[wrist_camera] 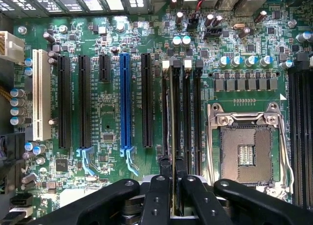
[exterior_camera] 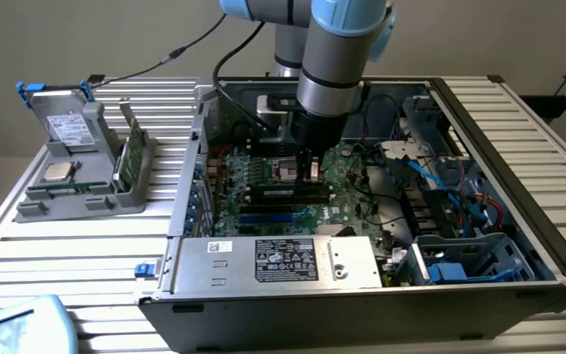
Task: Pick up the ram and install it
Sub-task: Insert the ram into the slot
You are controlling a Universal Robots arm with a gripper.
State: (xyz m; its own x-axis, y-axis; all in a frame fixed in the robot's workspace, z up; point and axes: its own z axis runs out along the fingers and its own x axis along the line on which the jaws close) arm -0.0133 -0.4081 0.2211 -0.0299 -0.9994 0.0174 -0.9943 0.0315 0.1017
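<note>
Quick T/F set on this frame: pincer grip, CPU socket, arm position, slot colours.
1. The pincer is shut on the ram, which is seen edge-on over the memory slots. True.
2. The CPU socket holds a processor. False: the socket is empty, and a silver processor chip lies in the grey holder outside the case.
3. The arm is over the grey holder. False: it reaches down into the open computer case.
4. The motherboard has one blue expansion slot among black ones. True.
</note>
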